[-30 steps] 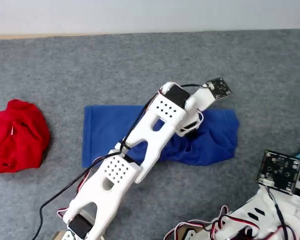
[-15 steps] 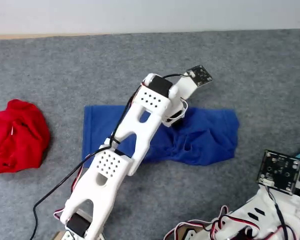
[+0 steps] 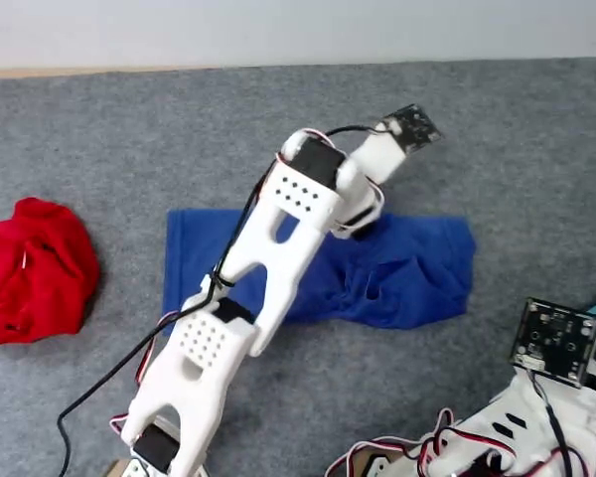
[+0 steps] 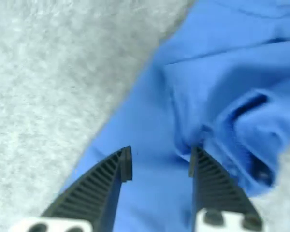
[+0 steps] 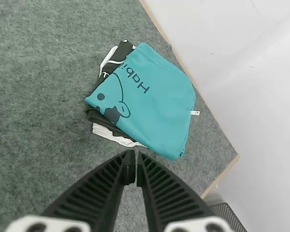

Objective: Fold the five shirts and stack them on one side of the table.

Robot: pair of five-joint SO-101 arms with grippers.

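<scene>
High view: my L arm (image 3: 278,258) reaches from the near edge across the blue shirt (image 3: 417,273), wrist over its upper mid section. Blue shirt lies spread at centre of the grey table (image 3: 129,129); one half flat, the other rumpled w/ folds. Red shirt (image 3: 35,273) sits crumpled in a heap, well apart from the blue one, toward the view's left side. My R arm (image 3: 546,397) is at the lower right corner, off the blue shirt.

L wrist view: L claw (image 4: 160,157) is released, jaws spread, nothing between them. It hangs over blue fabric near the shirt's edge, beside a raised crease (image 4: 241,111). Cannot tell whether the tips touch the cloth.

R wrist view: R claw (image 5: 135,164) is clenched, jaws together w/ a hairline gap, grasping nothing, above bare table. Beyond it lies a folded stack (image 5: 111,123): teal shirt (image 5: 150,106) on top, dark and white layers showing beneath, near the table's edge.
</scene>
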